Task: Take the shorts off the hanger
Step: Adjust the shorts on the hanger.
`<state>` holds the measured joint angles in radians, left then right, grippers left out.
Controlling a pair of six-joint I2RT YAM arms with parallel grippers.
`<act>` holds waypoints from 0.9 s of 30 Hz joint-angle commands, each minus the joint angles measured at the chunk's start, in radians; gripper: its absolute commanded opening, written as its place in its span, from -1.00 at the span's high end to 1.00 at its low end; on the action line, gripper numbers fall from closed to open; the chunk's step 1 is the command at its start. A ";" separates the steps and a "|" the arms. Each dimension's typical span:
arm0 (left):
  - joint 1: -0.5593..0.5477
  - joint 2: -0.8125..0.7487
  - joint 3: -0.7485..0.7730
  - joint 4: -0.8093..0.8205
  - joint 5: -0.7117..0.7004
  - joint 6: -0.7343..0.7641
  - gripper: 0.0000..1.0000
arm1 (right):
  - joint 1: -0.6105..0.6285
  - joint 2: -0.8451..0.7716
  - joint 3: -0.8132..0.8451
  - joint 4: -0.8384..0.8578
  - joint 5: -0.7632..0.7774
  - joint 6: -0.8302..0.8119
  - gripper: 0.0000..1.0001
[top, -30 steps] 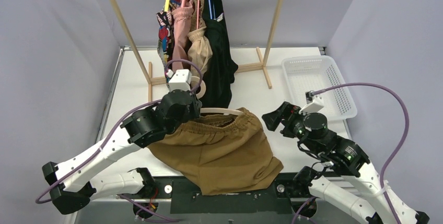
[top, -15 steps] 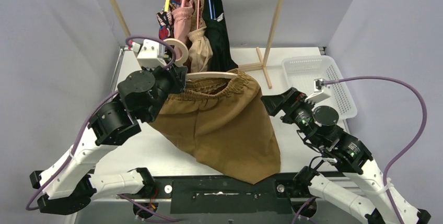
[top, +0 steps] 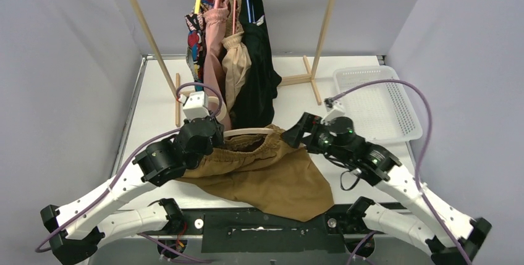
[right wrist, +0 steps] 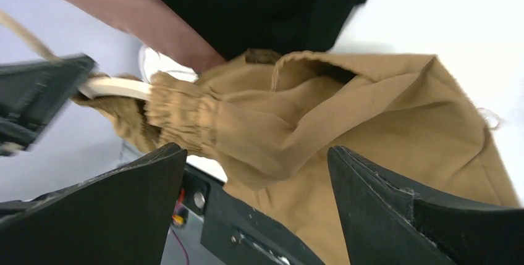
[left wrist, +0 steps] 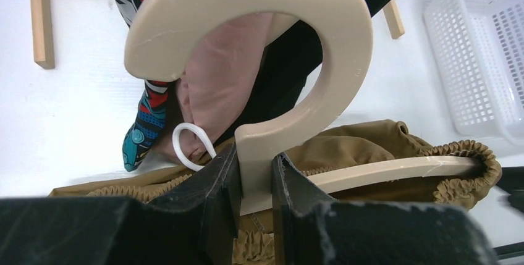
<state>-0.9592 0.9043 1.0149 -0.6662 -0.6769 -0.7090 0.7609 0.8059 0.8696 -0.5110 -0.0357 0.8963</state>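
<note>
Left wrist view: the left gripper (left wrist: 255, 175) is clamped on the flat neck of a cream plastic hanger (left wrist: 337, 42), one black finger on each side, just below its broad, smooth open hook. Any lettering in the comic print (left wrist: 139, 135) behind it is too small to read. The tan-brown shorts (left wrist: 364, 147) are on the hanger, their gathered elastic waistband puckered and stretched over the end of the curved bar. A white cord loop (left wrist: 188, 144) hangs just beside the neck, in front of the dusty pink shorts (left wrist: 216, 86). From the top external view, the tan-brown pair is held low over the white table (top: 154, 110) between the two arms, with the soft matte cloth spreading in folds toward the near edge. The right gripper (right wrist: 253, 154) is spread wide at the waistband's right end — cloth shows between its fingers, but nothing is pinched. Behind, on the wooden rack (top: 324, 30), hang the black shorts (top: 259, 73), the beige shorts (top: 236, 61), the pink pair and the comic pair, bunched close together. A white perforated plastic basket (top: 377, 101) sits at the table's right side, apart from the cloth.
</note>
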 commanded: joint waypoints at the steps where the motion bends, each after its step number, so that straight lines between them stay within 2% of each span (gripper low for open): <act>1: 0.005 -0.006 0.069 0.071 -0.021 -0.053 1.00 | 0.071 0.120 -0.007 0.065 -0.089 0.007 -0.70; 6: 0.022 -0.029 0.099 0.067 -0.081 -0.002 1.00 | 0.210 0.136 -0.185 0.323 -0.035 0.005 -0.57; 9: 0.041 -0.040 0.109 0.072 -0.077 0.029 1.00 | 0.246 0.129 -0.299 0.509 -0.015 -0.024 -0.57; 11: 0.048 -0.046 0.108 0.088 -0.057 0.049 1.00 | 0.250 0.148 -0.387 0.613 0.044 0.005 -0.49; 13: 0.049 -0.046 0.106 0.094 -0.041 0.070 1.00 | 0.249 0.205 -0.452 0.724 0.052 0.002 -0.42; 15: 0.051 -0.048 0.106 0.094 -0.033 0.085 1.00 | 0.270 0.277 -0.511 0.879 -0.005 -0.027 -0.45; 17: 0.052 -0.057 0.105 0.101 -0.022 0.102 1.00 | 0.318 0.342 -0.546 0.987 0.011 -0.020 -0.45; 19: 0.054 -0.061 0.107 0.100 -0.021 0.107 1.00 | 0.391 0.403 -0.532 1.004 0.061 -0.058 -0.51; 21: 0.058 -0.060 0.114 0.088 -0.024 0.104 1.00 | 0.485 0.460 -0.454 0.920 0.169 -0.142 -0.74; 22: 0.060 -0.057 0.121 0.079 -0.024 0.099 1.00 | 0.538 0.489 -0.415 0.873 0.245 -0.185 -0.79; 25: 0.062 -0.049 0.135 0.050 -0.013 0.089 1.00 | 0.655 0.588 -0.318 0.759 0.498 -0.298 -0.85; 27: 0.063 -0.051 0.134 0.038 -0.008 0.081 1.00 | 0.708 0.655 -0.285 0.707 0.689 -0.289 -0.83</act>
<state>-0.8989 0.8673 1.0851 -0.6559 -0.7006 -0.6205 1.3766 1.3754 0.4927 0.2459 0.2413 0.7177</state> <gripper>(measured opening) 0.183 0.923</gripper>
